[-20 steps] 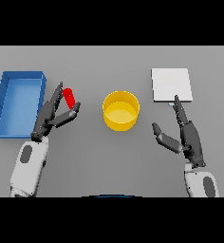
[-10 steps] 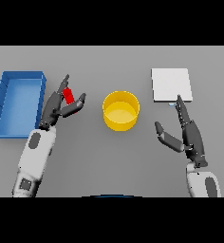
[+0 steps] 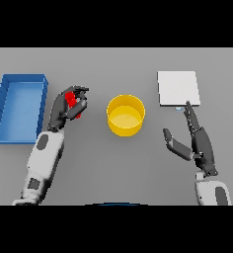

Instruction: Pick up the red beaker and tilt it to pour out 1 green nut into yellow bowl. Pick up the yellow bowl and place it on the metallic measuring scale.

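- My left robot hand (image 3: 69,106) has its fingers curled round the small red beaker (image 3: 72,102), left of the round yellow bowl (image 3: 125,115) on the grey bench (image 3: 118,163).
- My right robot hand (image 3: 197,141), fingers straight and spread, sits right of the bowl, just below the flat metallic measuring scale (image 3: 177,88).

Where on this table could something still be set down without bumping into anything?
Bare grey table lies in front of the yellow bowl, between the two arms, and along the far edge behind it. It is tighter on the left, where the left hand, curled round the red beaker, sits beside the blue bin. The right hand crowds the white scale.
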`<state>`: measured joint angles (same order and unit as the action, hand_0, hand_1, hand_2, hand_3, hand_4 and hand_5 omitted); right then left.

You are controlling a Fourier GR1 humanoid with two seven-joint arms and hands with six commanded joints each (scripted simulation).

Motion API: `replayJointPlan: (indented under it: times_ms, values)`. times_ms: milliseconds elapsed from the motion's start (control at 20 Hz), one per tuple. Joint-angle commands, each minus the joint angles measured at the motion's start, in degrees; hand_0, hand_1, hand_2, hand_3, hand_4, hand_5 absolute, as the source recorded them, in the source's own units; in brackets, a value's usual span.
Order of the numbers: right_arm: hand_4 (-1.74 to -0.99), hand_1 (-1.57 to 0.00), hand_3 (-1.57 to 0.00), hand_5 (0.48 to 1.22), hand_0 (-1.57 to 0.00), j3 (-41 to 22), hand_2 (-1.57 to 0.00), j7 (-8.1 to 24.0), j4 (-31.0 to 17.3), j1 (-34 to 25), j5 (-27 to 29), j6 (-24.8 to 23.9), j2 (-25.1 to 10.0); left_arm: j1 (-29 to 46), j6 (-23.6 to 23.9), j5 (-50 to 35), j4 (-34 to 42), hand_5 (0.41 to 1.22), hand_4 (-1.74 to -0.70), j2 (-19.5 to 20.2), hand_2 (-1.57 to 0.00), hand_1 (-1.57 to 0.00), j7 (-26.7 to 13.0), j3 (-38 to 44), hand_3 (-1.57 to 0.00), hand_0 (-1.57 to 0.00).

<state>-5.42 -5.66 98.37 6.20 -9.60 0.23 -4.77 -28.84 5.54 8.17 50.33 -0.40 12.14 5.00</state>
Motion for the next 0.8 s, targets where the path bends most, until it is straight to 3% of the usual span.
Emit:
replayJointPlan:
  times_ms: [0,100,200,300,350,550,750]
  values:
    - [-1.239,0.0,0.0,0.648,0.0,-0.16,0.0,0.47,-0.22,-0.47,-0.16,-0.21,0.36,-0.08,1.86,1.74,0.04,0.999,-1.52,-0.46,-0.84,-0.78,-1.55,-1.05,-0.88,-0.76]
    - [-1.239,0.0,0.0,0.648,0.0,-0.1,0.0,0.86,0.34,-0.86,-0.31,-0.38,0.14,-1.03,3.08,3.81,-0.13,1.079,-1.59,0.2,-1.11,-1.07,-2.62,-1.94,-1.06,-1.05]
    - [-1.242,0.0,0.0,0.65,0.0,-0.07,0.0,0.93,-0.33,-1.08,-0.61,-0.46,0.03,-0.66,2.64,3.43,-0.24,1.13,-1.64,-0.02,-1.27,-1.25,-0.97,-2.27,-1.15,-1.24]
    - [-1.251,0.0,0.0,0.646,0.0,-0.43,0.0,0.61,-0.69,-1.11,0.09,-0.08,0.96,0.28,2.13,3.23,0.99,1.163,-1.56,0.02,-1.38,-1.36,-1.18,-2.88,-1.3,-1.36]
    - [-1.255,0.0,0.0,0.644,0.0,-0.21,0.0,0.36,-0.35,-1.13,0.29,-0.04,0.74,0.33,2.14,3.47,1.08,1.174,-1.54,0.07,-1.42,-1.41,-0.84,-2.88,-1.36,-1.4]
    - [-1.246,0.0,0.0,0.644,0.0,0.13,0.0,0.53,-0.73,-1.04,0.28,-0.09,0.37,-0.09,-1.88,-2.26,3.84,1.15,-1.66,-0.24,-1.51,-1.5,0.24,-0.66,-1.48,-1.5]
    - [-1.228,0.0,0.0,0.645,0.0,-0.39,0.0,-0.06,-1.03,-1.04,-0.96,-0.33,0.2,-1.08,-3.32,-3.01,7.46,1.132,-1.71,0.55,-1.55,-1.54,-2.3,-0.89,-1.54,-1.54]
